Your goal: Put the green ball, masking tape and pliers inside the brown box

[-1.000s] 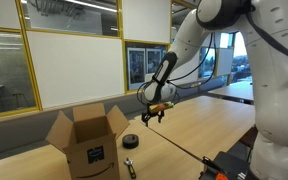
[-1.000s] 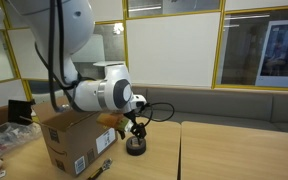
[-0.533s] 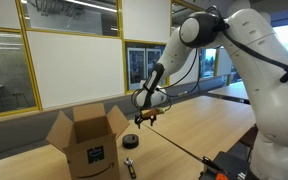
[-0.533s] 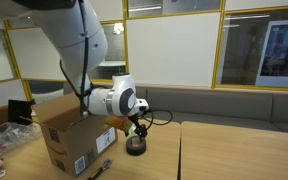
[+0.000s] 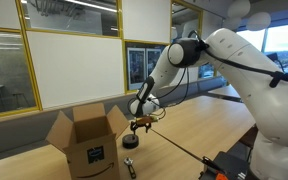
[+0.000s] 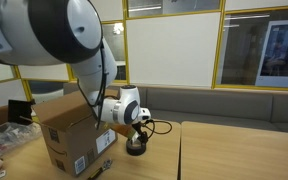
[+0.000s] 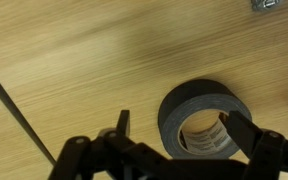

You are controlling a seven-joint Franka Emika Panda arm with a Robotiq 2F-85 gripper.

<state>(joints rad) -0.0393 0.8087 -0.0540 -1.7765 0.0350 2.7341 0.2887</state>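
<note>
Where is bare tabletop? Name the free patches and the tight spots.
Free: the wooden table past the gap between the tables, away from the brown box. Crowded: beside the box, where the masking tape sits under the open hand and the pliers lie.

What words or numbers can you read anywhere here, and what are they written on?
No text here can be read for sure.
The black logo on the brown box, in an exterior view: too small to read.
The label on the brown box, in an exterior view: blurred, unreadable.
The masking tape, in the wrist view: print on the inner core, too small to read.
</note>
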